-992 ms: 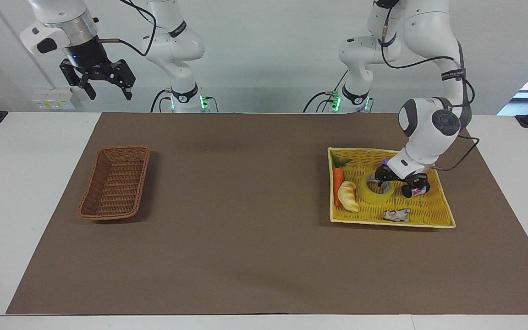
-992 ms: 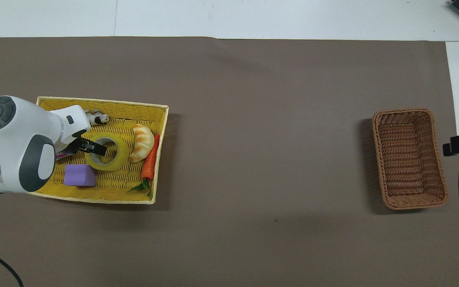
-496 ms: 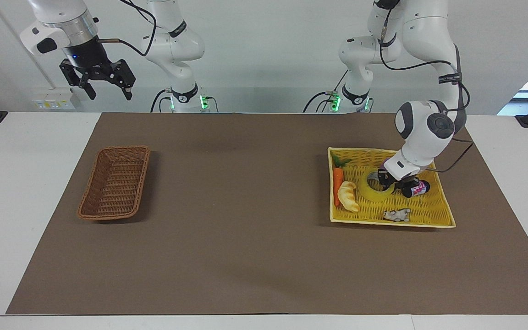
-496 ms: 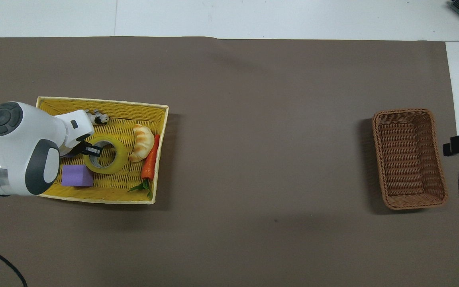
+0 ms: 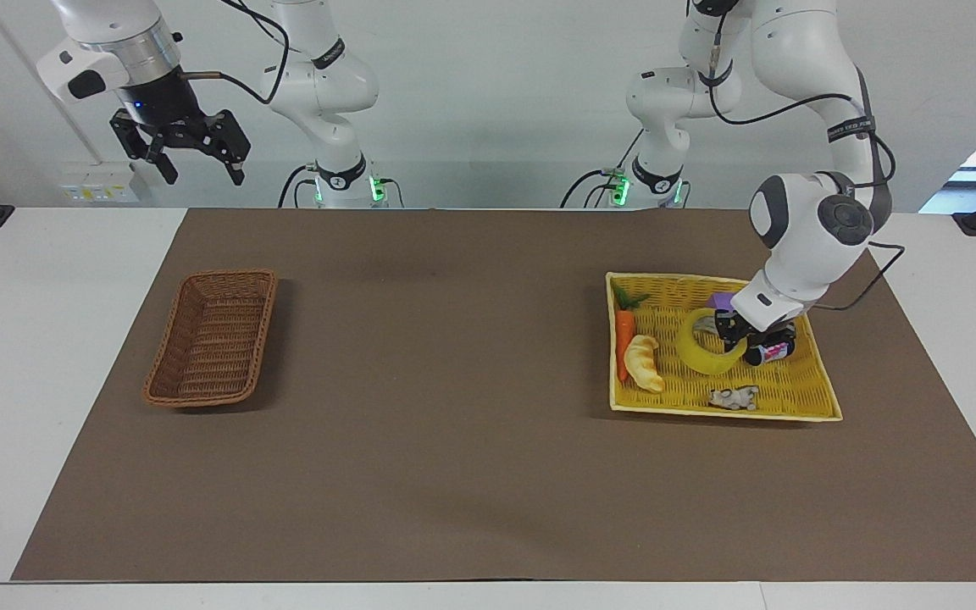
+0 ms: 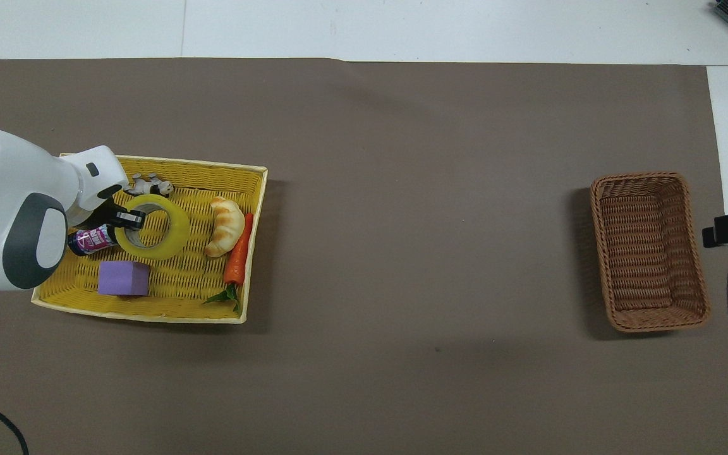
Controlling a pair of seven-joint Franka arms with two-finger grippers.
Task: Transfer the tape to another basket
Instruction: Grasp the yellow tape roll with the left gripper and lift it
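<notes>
While the right claw (image 5: 196, 161) waits spread wide, high over its end of the tabletop (image 5: 454, 381), the left claw (image 5: 729, 329) is clamped on the tape's (image 5: 708, 352) rim, tilting it up over the yellow basket (image 5: 801, 385); the brown basket (image 5: 215, 337) sits well apart.

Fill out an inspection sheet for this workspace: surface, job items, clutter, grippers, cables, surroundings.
Surface: brown mat on a white table.
Job's things: tape tilted, gripped over the yellow basket; brown basket holds nothing seen.
Clutter: carrot, croissant, purple block, small bottle, animal figure, all in the yellow basket.
Grippers: left gripper shut on the tape; right gripper open, waiting raised.
Cables: black cable off the left arm.
Surroundings: white wall.
</notes>
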